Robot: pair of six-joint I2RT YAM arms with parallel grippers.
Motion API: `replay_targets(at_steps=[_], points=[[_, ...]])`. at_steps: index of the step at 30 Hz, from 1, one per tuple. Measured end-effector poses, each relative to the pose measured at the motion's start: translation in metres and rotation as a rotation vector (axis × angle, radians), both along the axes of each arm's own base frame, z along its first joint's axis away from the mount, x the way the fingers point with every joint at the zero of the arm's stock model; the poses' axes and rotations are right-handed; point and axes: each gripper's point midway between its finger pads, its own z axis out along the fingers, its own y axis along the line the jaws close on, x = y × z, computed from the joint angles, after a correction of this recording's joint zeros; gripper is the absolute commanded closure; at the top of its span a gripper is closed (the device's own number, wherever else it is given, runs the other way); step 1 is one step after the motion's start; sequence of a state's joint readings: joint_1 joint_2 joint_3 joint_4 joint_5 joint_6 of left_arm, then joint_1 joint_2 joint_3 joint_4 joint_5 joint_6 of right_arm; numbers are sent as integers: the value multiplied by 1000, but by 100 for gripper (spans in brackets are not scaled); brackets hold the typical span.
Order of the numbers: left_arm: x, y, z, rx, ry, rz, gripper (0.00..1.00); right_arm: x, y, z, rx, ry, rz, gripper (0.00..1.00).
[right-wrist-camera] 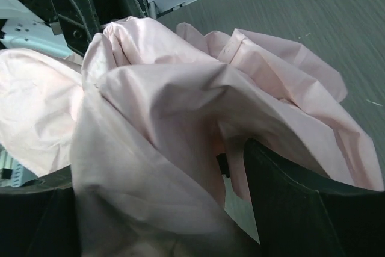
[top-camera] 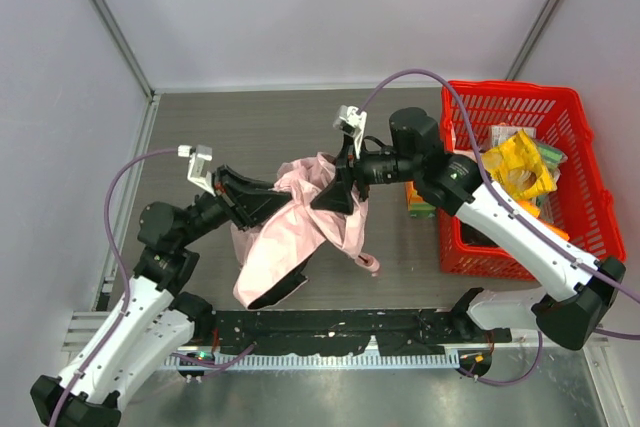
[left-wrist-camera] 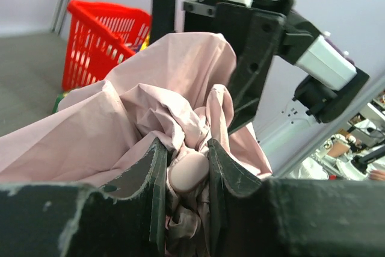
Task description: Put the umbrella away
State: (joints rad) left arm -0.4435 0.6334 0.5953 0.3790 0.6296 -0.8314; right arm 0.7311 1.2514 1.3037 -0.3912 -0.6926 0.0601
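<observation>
Grey tabletop (top-camera: 250, 117) — umbrella (top-camera: 290, 232) in left tool (left-wrist-camera: 187, 164)

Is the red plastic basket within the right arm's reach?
Probably yes: the red plastic basket stands open-topped beside that arm; only the pale pink fabric umbrella lies in the open right gripper.

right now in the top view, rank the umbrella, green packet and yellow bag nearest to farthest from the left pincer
1. umbrella, clamped in the left pincer.
2. green packet, just left of the red basket.
3. yellow bag, inside the basket.
</observation>
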Motion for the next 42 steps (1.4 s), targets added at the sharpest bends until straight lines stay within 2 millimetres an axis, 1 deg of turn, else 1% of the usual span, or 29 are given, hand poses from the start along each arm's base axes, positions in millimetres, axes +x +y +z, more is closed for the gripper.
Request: replay_targets(at_steps=[2,5,11,13,15,21,23,25,26,27,28,29,30,33,34,35,36,38,39,40,42], points=[[-8,2,4,-15,-59,-15,100,-5,-1,2,13,53,8,23],[-14,1,9,-23,-111,-38,100,-12,0,6,30,102,35,23],[-19,-2,19,-47,-165,-77,100,-28,6,14,66,156,109,22],[-20,-2,21,-54,-170,-84,100,-32,11,15,68,164,134,22],[-21,-3,26,-64,-179,-93,100,-37,20,13,66,174,172,22],[-20,-6,31,-90,-181,-125,100,-44,47,0,37,213,241,22],[-18,-6,32,-95,-182,-127,100,-47,53,-2,40,217,255,26],[-21,-6,35,-102,-193,-134,100,-52,58,1,53,219,277,42],[-22,-5,36,-107,-199,-137,100,-55,62,4,67,219,292,62],[-23,-4,39,-114,-210,-137,100,-58,64,7,85,220,310,72],[-25,-3,42,-123,-221,-135,100,-61,67,12,111,207,330,85],[-25,-2,44,-134,-213,-133,100,-63,68,15,131,198,353,89],[-26,-1,47,-146,-209,-137,100,-66,69,18,157,180,379,98],[-35,1,53,-163,-230,-154,100,-74,70,25,217,167,431,99],[-36,1,54,-163,-235,-158,99,-75,70,25,227,168,436,99],[-37,1,54,-163,-235,-159,85,-76,71,25,238,165,439,99],[-37,1,53,-161,-235,-160,64,-77,70,25,248,162,438,99],[-37,1,50,-148,-226,-158,18,-77,68,23,255,153,420,99],[-39,0,48,-133,-220,-162,1,-73,68,21,248,156,383,99],[-44,1,51,-120,-226,-163,0,-71,67,19,239,157,360,99],[-48,4,58,-85,-226,-132,0,-56,64,16,228,128,295,99]])
